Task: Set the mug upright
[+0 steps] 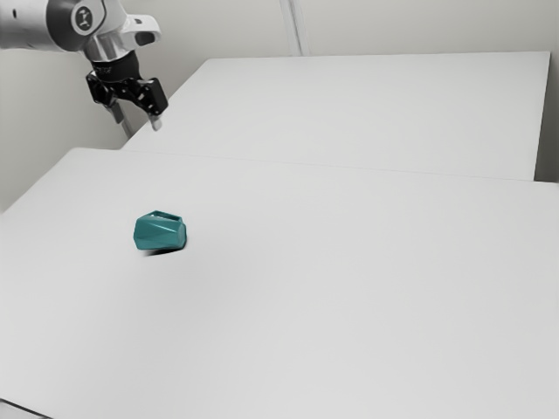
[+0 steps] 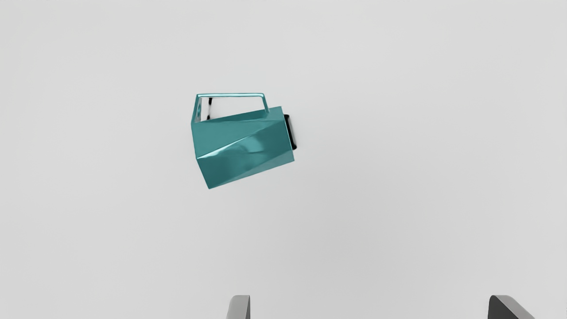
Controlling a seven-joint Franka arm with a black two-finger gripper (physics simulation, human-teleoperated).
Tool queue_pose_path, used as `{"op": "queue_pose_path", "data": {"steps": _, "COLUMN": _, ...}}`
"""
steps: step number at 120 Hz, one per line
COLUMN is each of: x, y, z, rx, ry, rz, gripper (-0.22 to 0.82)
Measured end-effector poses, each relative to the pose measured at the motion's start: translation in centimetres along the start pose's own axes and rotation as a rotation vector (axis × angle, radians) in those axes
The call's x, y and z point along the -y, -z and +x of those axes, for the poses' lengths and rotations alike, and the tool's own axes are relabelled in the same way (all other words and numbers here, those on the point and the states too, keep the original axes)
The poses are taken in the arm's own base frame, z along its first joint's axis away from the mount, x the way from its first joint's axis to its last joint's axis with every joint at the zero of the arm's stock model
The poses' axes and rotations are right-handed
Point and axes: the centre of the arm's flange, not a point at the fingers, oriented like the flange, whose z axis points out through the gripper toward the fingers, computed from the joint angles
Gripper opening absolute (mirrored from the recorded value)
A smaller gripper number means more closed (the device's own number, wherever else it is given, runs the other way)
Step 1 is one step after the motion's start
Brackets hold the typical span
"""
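Mug (image 1: 159, 233) on its side, left of center in the exterior view, resting on the white tabletop (image 1: 332, 297). From where I sit, I can make out its teal, faceted body, with flat panels meeting along slanting edges and a glossy patch catching the light. Its angular handle (image 2: 230, 95) juts out from the side of the body in my wrist view, and I can see pale tabletop through the loop. Dark shadow (image 1: 162, 252) sits along the mug's lower edge in the exterior view.

My arm (image 1: 35, 26) comes in at the upper left of the exterior view, with the black gripper (image 1: 138, 120) pointing down, raised and well apart from the mug. I have its fingers released: the tips stand wide apart, holding nothing. By the wrist view, the mug lies out beyond the fingertips, off toward one finger's side rather than centered between the two.

Another white surface (image 1: 367, 113) spans the upper middle and upper right of the exterior view, behind the tabletop, with a pale wall (image 1: 419, 26) beyond it.
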Motion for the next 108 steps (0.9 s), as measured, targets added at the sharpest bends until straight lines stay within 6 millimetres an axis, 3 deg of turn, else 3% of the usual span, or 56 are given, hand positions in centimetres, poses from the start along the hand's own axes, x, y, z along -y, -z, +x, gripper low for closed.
{"op": "queue_pose_path", "data": {"steps": 21, "x": 0.4, "y": 0.9, "z": -0.7, "rx": -0.017, "ry": 0.023, "rz": -0.021, "gripper": 0.58}}
{"op": "queue_pose_path", "data": {"steps": 29, "x": 0.8, "y": 1.2, "z": -2.3, "rx": -0.031, "ry": 0.040, "rz": -0.032, "gripper": 0.58}}
{"op": "queue_pose_path", "data": {"steps": 41, "x": 2.1, "y": 0.2, "z": -4.8, "rx": -0.040, "ry": 0.088, "rz": -0.083, "gripper": 0.58}}
{"op": "queue_pose_path", "data": {"steps": 53, "x": 8.8, "y": -3.1, "z": -7.0, "rx": -0.029, "ry": 0.257, "rz": -0.193, "gripper": 0.58}}
{"op": "queue_pose_path", "data": {"steps": 60, "x": 11.5, "y": -4.6, "z": -7.9, "rx": -0.035, "ry": 0.334, "rz": -0.254, "gripper": 0.58}}
{"op": "queue_pose_path", "data": {"steps": 77, "x": 15.8, "y": -8.0, "z": -9.3, "rx": -0.052, "ry": 0.488, "rz": -0.411, "gripper": 0.58}}
{"op": "queue_pose_path", "data": {"steps": 91, "x": 18.7, "y": -12.4, "z": -10.0, "rx": -0.053, "ry": 0.603, "rz": -0.512, "gripper": 0.58}}
{"op": "queue_pose_path", "data": {"steps": 108, "x": 21.6, "y": -19.2, "z": -8.8, "rx": -0.049, "ry": 0.712, "rz": -0.599, "gripper": 0.58}}
